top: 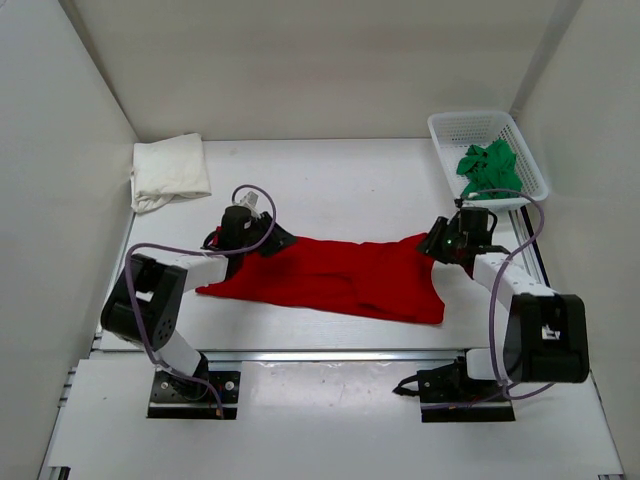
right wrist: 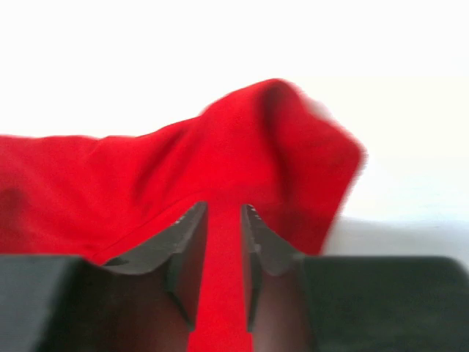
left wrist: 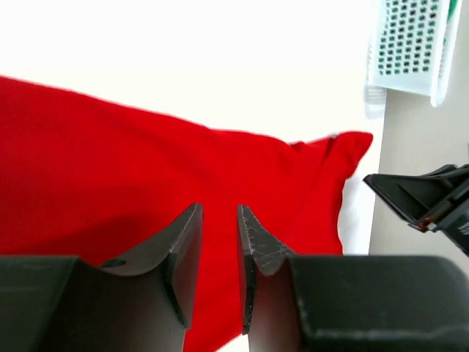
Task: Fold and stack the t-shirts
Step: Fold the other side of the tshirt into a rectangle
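A bright red t-shirt (top: 330,275) lies spread wide across the middle of the table, also filling the left wrist view (left wrist: 146,169) and the right wrist view (right wrist: 183,169). My left gripper (top: 275,240) (left wrist: 218,209) hovers at the shirt's upper left edge, jaws a narrow gap apart with nothing pinched. My right gripper (top: 435,240) (right wrist: 223,207) is at the upper right corner, jaws parted, red cloth showing in the gap, blurred and bunched just beyond. A folded cream-white t-shirt (top: 170,170) sits at the back left. A crumpled green t-shirt (top: 487,165) lies in the basket.
A white plastic mesh basket (top: 440,130) (left wrist: 410,44) stands at the back right corner. White walls close in the table on three sides. The right arm's black wrist (left wrist: 425,198) shows at the right edge of the left wrist view.
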### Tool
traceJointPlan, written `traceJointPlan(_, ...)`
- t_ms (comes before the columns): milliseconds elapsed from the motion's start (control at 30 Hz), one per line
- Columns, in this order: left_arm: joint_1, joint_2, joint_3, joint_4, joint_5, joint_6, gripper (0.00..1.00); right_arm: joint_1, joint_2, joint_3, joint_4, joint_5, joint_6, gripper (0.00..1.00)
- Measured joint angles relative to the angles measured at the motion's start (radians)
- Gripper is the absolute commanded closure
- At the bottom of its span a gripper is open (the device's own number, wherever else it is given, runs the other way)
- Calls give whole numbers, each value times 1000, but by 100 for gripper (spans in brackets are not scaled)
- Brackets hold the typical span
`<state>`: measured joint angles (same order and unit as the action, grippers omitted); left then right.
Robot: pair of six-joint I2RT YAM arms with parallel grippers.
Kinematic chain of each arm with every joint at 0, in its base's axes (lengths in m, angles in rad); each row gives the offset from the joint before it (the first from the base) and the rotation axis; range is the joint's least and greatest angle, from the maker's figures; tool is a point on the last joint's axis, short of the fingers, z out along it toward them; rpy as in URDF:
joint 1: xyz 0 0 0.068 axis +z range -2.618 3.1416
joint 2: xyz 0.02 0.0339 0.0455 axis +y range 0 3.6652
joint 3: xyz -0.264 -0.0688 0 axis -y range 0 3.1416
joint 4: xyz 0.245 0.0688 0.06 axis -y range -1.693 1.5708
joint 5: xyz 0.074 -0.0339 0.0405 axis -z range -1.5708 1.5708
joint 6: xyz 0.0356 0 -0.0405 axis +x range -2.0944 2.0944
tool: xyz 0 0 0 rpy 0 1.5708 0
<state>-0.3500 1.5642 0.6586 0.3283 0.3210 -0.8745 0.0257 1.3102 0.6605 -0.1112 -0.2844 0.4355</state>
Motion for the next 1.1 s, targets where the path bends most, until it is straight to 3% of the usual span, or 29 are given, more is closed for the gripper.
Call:
traceJointPlan(133,24,74,31,15,13,-8,64,-69,111,3,41,-24,2,74)
traceJointPlan(333,100,130,21,35,35,-33,64,-72,169,5,65,-20,3,75)
traceJointPlan(433,153,149,11,64,43,-52,64,-72,170,5,87,-11,4,100)
traceJointPlan(567,236,172,-10,99,46,-77,65,-80,196,7,107,-9,12,100)
traceJointPlan(767,360,199,-50,149,68,-119,65,-134,215,7,107,-2,33,96)
traceJointPlan(1100,421,164,-132,232,82,-204,62,-156,200,15,72,-11,51,68)
